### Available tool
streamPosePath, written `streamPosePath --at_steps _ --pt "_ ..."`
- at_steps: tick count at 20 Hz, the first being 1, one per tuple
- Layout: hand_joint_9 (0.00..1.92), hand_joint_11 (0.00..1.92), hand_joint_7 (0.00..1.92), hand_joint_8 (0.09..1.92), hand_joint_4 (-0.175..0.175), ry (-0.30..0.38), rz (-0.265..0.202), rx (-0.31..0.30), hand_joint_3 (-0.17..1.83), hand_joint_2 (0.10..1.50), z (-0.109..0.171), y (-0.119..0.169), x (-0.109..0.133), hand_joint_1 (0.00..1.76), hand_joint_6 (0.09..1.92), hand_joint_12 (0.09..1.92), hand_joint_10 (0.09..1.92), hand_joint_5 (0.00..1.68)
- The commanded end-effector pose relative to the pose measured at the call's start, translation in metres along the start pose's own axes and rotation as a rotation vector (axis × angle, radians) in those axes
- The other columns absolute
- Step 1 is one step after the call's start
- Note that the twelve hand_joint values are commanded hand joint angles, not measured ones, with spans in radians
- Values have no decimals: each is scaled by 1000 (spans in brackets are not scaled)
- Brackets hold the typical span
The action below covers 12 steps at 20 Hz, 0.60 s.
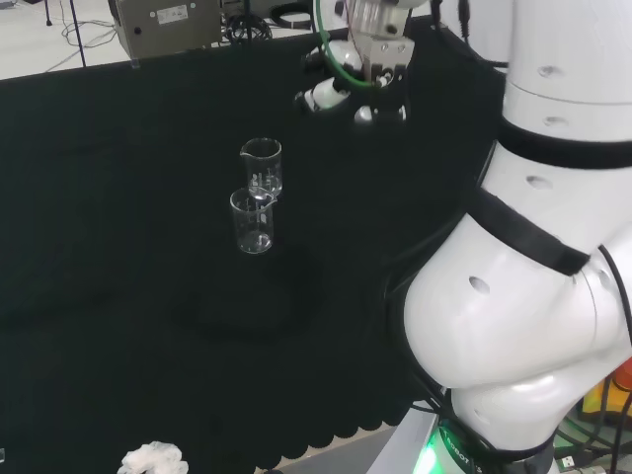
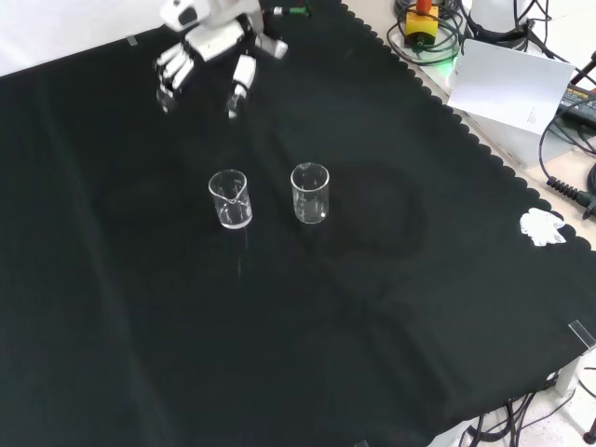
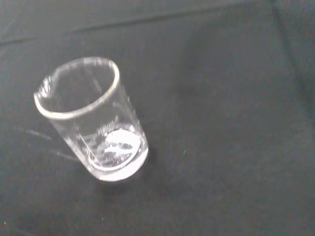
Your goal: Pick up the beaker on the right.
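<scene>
1. Two clear glass beakers stand upright and empty near the centre of the black cloth (image 2: 391,307). In the front view they sit side by side: the right beaker (image 2: 310,193), just right of centre, and the left beaker (image 2: 229,198), with a pouring lip, close beside it but apart.

2. In the head view the same pair lines up one behind the other, the nearer one (image 1: 251,220) overlapping the farther one (image 1: 262,165) in the middle of the frame. Which of them the task means depends on the view; taken from the front view, it is the one at centre right.

3. The wrist view looks down on a single beaker (image 3: 93,123), upright on the cloth; which of the two it is cannot be told.

4. The hand (image 2: 207,48) hangs in the upper left of the front view, above the cloth and well apart from both beakers. Its fingers are spread and relaxed, holding and touching nothing.

5. By the look of it, the pick-up has not begun: approach, grasp and lift are all left to do.

6. A crumpled white scrap (image 2: 543,226) lies at the cloth's right edge in the front view.
</scene>
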<state>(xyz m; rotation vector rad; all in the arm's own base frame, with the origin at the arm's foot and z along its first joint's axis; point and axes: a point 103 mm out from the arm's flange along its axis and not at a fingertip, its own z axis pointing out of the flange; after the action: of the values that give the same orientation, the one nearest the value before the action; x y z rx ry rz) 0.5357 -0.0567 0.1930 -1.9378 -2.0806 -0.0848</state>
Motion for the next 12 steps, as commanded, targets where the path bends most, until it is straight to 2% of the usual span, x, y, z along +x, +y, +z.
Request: streamPosePath --at_steps 1,5,9,12 --pt "333 23 188 717 -49 84 -118 -22 -175 939 32 36 -5 679 87 1426 726 460" --pt "367 42 204 712 -49 131 -164 -21 -175 925 43 37 -14 689 87 1429 703 467" --pt "401 74 215 707 -47 199 -221 22 -175 908 61 36 -21 708 87 1422 686 475" --pt "408 83 217 705 -47 225 -264 40 -175 898 72 35 -19 710 87 1421 682 461"
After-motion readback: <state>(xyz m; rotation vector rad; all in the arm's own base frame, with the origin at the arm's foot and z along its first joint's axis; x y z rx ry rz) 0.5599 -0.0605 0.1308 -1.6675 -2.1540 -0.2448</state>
